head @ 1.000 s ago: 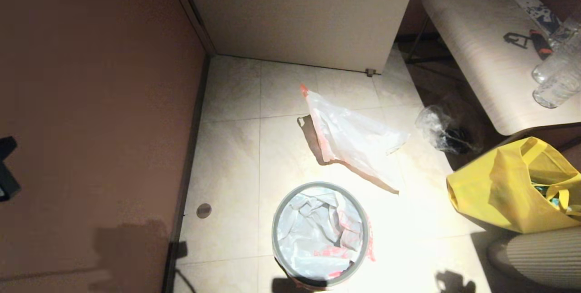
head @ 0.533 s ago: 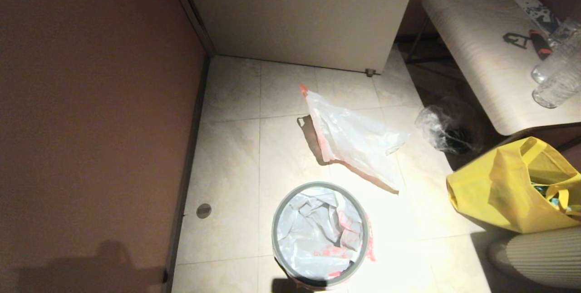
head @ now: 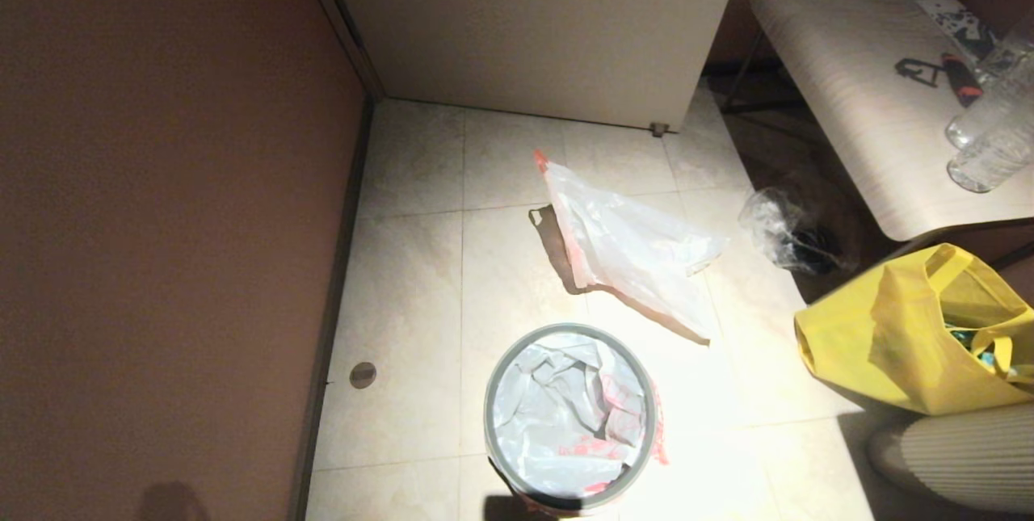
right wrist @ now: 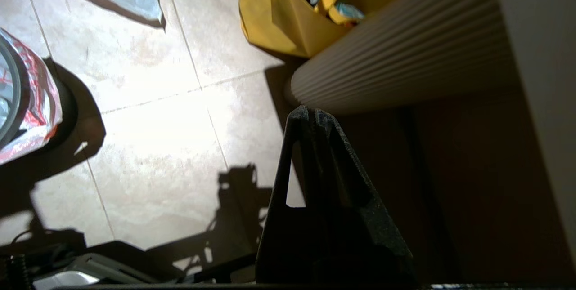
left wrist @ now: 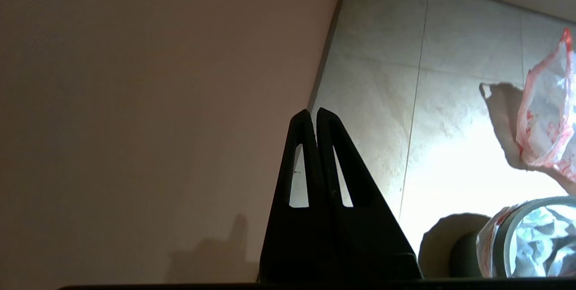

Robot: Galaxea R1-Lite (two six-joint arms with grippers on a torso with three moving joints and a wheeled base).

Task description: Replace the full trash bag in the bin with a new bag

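The bin [head: 496, 380], black with a grey hoop rim, stands on the tiled floor near the lower middle of the head view. The new bag [head: 557, 424], milky white with red characters, lines it and folds over the rim. The full trash bag [head: 626, 246], see-through with orange-pink strips, lies on the floor behind the bin. Neither arm shows in the head view. My left gripper [left wrist: 313, 112] is shut and empty, beside the brown wall, with the bin [left wrist: 500, 247] off to its side. My right gripper [right wrist: 310, 111] is shut and empty, above the floor beside a ribbed cylinder [right wrist: 405, 51].
A brown wall [head: 161, 222] runs along the left and a pale cabinet [head: 533, 20] stands behind. On the right are a yellow tote bag [head: 913, 343], a clear bag with dark contents [head: 788, 234] and a table [head: 848, 60] with bottles [head: 989, 133].
The dark piece of my left arm at the head view's left edge has gone out of view, and the arm shadows on the wall and floor have slid downward. The bags and bin have not moved.
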